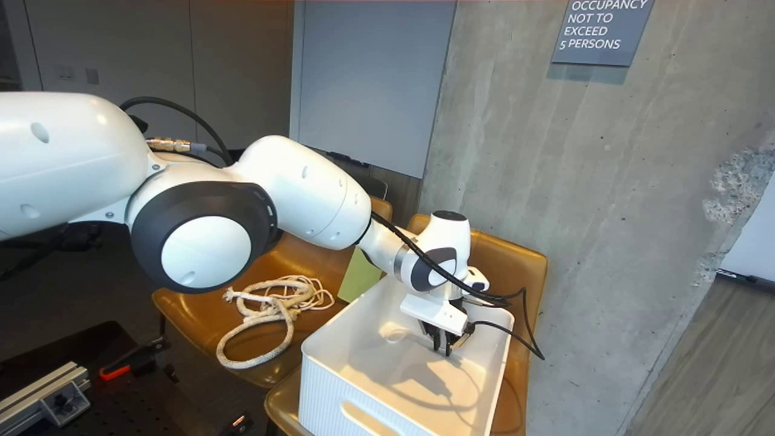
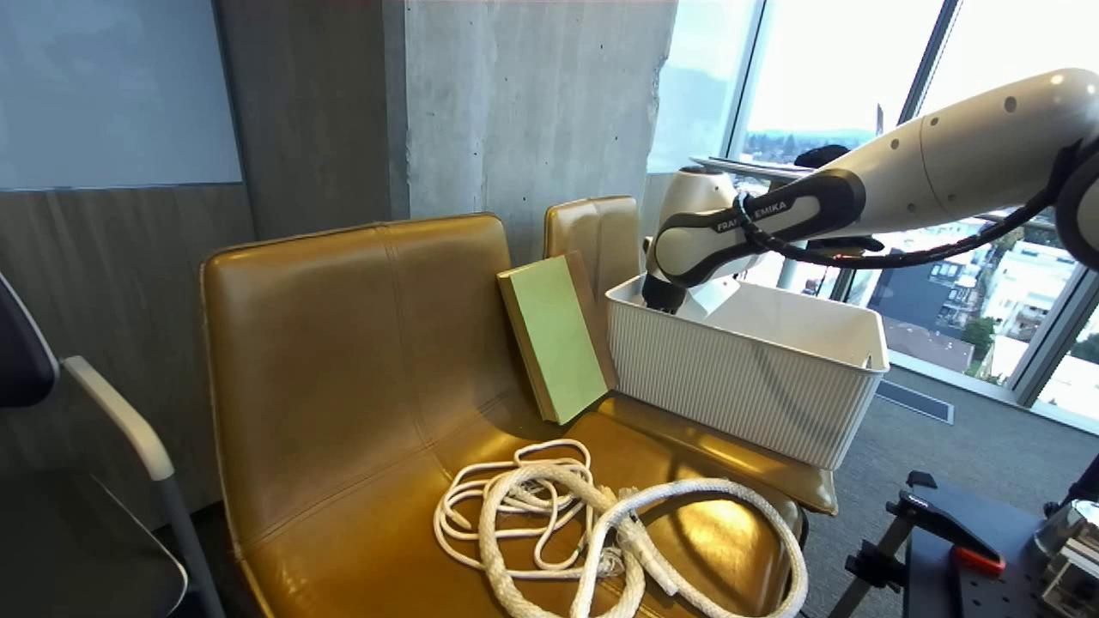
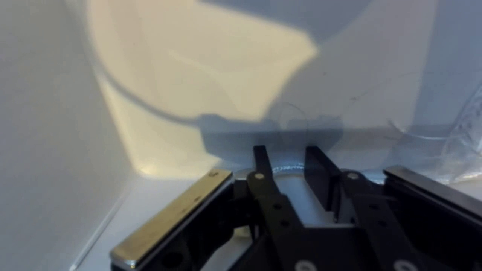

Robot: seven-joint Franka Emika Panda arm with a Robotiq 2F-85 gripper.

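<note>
Two black fingers [image 3: 320, 177] stand slightly parted, gripping nothing visible; one clear, crinkled plastic piece [image 3: 465, 148] lies at the wrist view's right edge, inside one ribbed bin [image 1: 321, 387], lower centre in an exterior view, before one concrete wall [image 1: 557, 163], upper right.

In an exterior view I see a concrete wall [image 1: 545, 169] behind the jaws, with an occupancy sign [image 1: 600, 31] high above and right of them. A tan leather chair [image 1: 513, 260] stands beneath the jaws, a matching chair [image 2: 343, 343] to their left. In an exterior view, large windows [image 2: 841, 77] stand bright up and right of the jaws, gray floor [image 2: 987, 438] lower right.
</note>
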